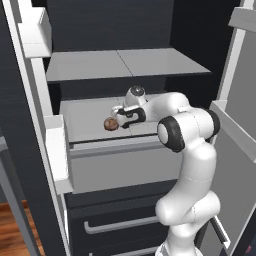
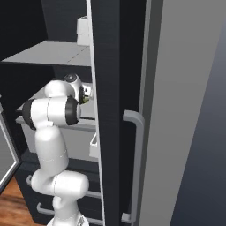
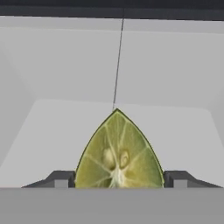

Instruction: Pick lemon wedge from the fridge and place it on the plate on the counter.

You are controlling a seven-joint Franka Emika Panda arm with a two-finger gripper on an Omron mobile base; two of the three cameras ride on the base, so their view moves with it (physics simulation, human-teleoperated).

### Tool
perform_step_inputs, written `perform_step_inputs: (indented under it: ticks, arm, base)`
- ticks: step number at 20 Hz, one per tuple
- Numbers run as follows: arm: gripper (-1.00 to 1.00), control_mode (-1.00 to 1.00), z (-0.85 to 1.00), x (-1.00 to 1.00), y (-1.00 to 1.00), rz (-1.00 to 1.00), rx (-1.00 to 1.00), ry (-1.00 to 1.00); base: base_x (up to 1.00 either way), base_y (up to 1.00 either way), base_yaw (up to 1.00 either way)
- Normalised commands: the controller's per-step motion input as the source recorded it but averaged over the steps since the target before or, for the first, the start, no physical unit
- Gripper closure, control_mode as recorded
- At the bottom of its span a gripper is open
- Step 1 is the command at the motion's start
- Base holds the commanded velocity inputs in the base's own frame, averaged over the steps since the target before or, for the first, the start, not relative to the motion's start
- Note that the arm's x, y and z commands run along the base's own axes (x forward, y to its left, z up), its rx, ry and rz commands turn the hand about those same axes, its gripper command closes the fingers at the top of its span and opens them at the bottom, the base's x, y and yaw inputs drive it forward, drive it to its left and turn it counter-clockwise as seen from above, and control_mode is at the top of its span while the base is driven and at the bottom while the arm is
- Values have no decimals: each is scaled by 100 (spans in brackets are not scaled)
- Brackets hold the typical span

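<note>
Lemon wedge (image 3: 117,153) sits between the end effector (image 3: 118,179) fingertips (image 3: 61,178), cut face to the camera, point away; tips touch both sides, so it's clamped on the wedge. Arm reaches into the fridge (image 1: 130,30) over the middle shelf (image 1: 85,117), above the white drawer (image 1: 115,167). Brown lumpy item (image 1: 110,123) lies just left of the hand.
</note>
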Motion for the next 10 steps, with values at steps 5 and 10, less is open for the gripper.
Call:
perform_step_inputs:
  ticks: [5, 10]
  arm:
    - [100, -100, -2, 0, 0, 0, 0, 0]
    - [100, -100, -3, -9, 0, 0, 0, -1]
  base:
    - [0, 0, 0]
    - [0, 0, 0]
